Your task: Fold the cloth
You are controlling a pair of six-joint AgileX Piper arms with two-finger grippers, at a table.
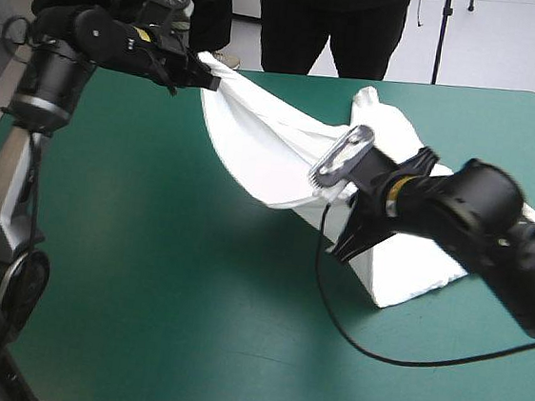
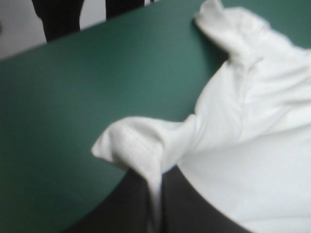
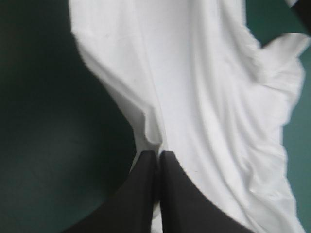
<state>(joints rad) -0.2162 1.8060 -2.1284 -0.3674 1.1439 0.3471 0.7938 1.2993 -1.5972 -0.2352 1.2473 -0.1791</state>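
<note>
Nearest the robot, the right pincer points down over the teal-green cover. Its black fingers are pressed all but together on a pleat of the T-shirt. The right wrist view shows the white T-shirt pinched between the tips and fanning out ahead of them in long creases. Beside and under this pincer, toward the table's right edge, part of the shirt lies flat on the cover (one pointed corner reaches closest to the table's front).

From the right pincer the cloth lifts off the cover and runs in a sagging, twisted band to the left pincer, which hangs above the cover close to the table's far edge. This pincer is likewise clamped on the T-shirt. In its wrist view a strip of white passes between the two fingers, and a small stitched fold of hem sticks out just past their tips. Ahead of it and to one side the rest of the shirt spreads wide, with a sleeve farther off against the cover.
</note>
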